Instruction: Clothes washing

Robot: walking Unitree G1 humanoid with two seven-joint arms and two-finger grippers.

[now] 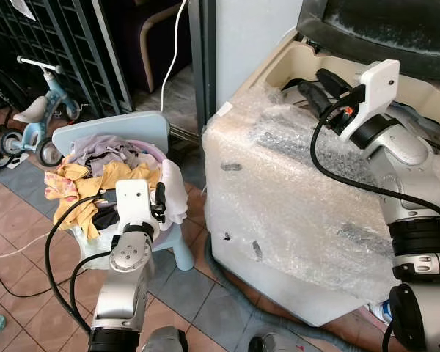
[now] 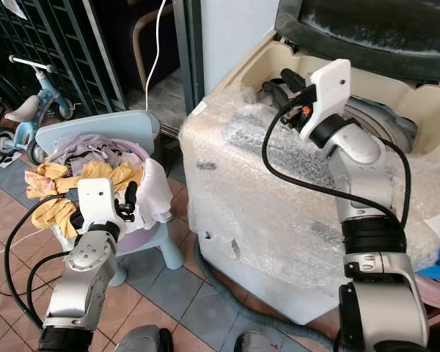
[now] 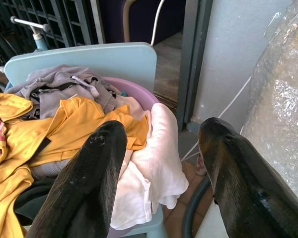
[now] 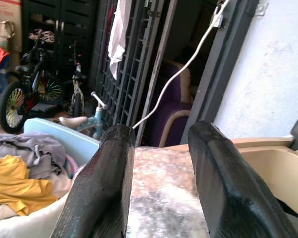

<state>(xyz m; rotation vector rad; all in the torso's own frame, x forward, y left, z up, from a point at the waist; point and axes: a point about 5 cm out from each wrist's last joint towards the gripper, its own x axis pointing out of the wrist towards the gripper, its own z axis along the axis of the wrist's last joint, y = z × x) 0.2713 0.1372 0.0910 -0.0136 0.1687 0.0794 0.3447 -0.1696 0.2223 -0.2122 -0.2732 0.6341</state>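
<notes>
The clothes [image 1: 106,180] lay heaped in a pink basin [image 3: 139,91] that sat on a small pale-blue chair [image 1: 132,126], just to the left of the washing machine [image 1: 293,198]. Yellow shirts [image 3: 74,126] spilled over the near side of the heap, a grey garment [image 3: 54,87] lay at the back, and a white cloth [image 3: 156,158] hung over the basin's edge toward the machine.

The left gripper [image 3: 161,148] hovered close over that white cloth with its two black fingers spread apart and nothing between them. The right gripper [image 1: 319,82] reached over the rim of the machine's open tub [image 2: 385,92], well apart from the clothes, its fingers also parted and empty.

The likeliest trouble, as I judged it, lay in the tangle: a pinch on the white cloth could drag a yellow shirt along, and a half-caught piece might slide off onto the tiled floor [image 1: 22,242] between chair and machine. The chair looked light, so a sideways pull might tip it or the basin. The bubble wrap [image 1: 279,154] around the machine's body could snag a trailing sleeve on the way over. A black cable [image 1: 66,227] looped beside the left arm, near the heap, and might catch in loose fabric.
</notes>
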